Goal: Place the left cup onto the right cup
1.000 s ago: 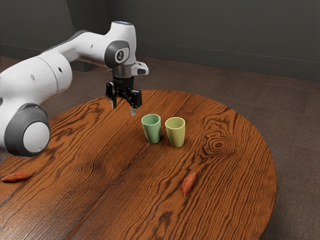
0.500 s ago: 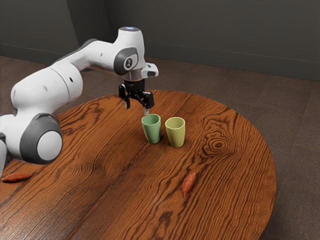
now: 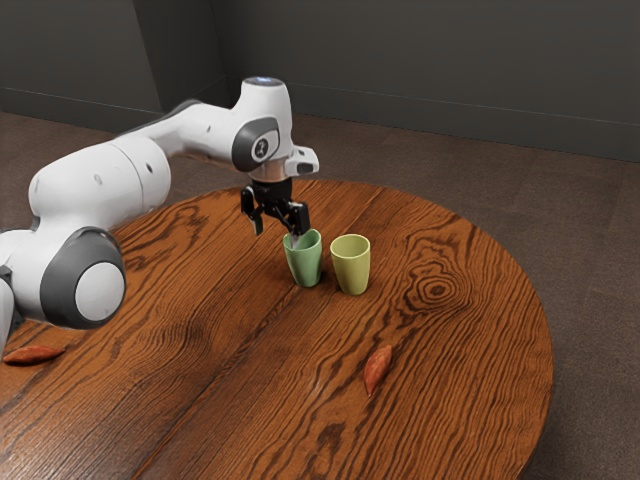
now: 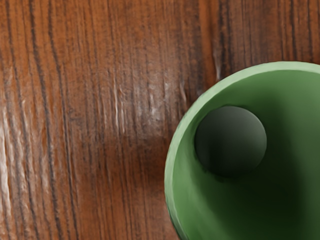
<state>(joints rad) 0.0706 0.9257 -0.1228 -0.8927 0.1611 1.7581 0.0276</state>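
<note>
The gripper (image 3: 279,228) hangs with its fingers spread apart, holding nothing. One fingertip is at the far rim of the green cup (image 3: 303,260); I cannot tell whether they touch. That cup stands upright on the table (image 3: 200,330), just beside the yellow cup (image 3: 350,264), on the exterior view's left of it. A small mark on the arm (image 3: 200,125) is too small to read.
</note>
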